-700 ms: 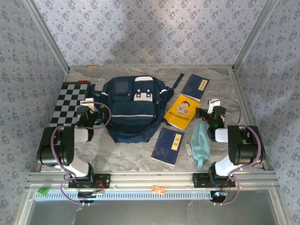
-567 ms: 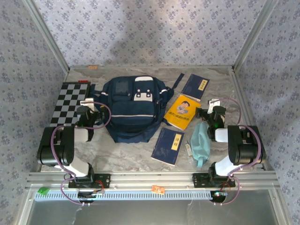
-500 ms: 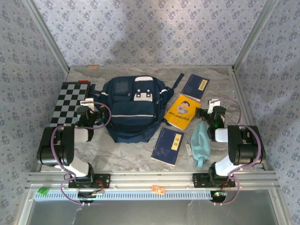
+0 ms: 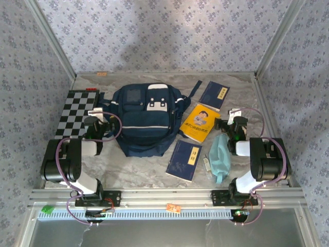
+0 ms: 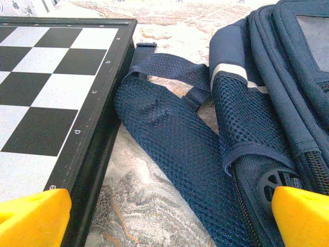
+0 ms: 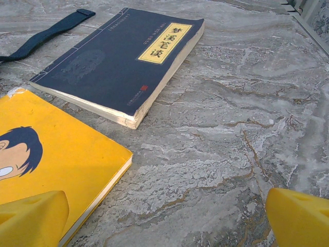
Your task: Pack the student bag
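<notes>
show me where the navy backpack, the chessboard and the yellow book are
large navy blue fabric backpack (image 4: pixel 144 138): top external view, front panel below the white stripe
black and white chessboard (image 4: pixel 76 112): top external view, middle of the checkered face
yellow paperback book with cartoon face (image 4: pixel 198 123): top external view, middle of cover

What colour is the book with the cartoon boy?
The book is bright yellow, seen best in the top view.

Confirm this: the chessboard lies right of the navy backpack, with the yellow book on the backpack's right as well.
Wrong side: the top external view shows the chessboard left of the navy backpack, not right. The yellow book is on its right, as stated.
</notes>
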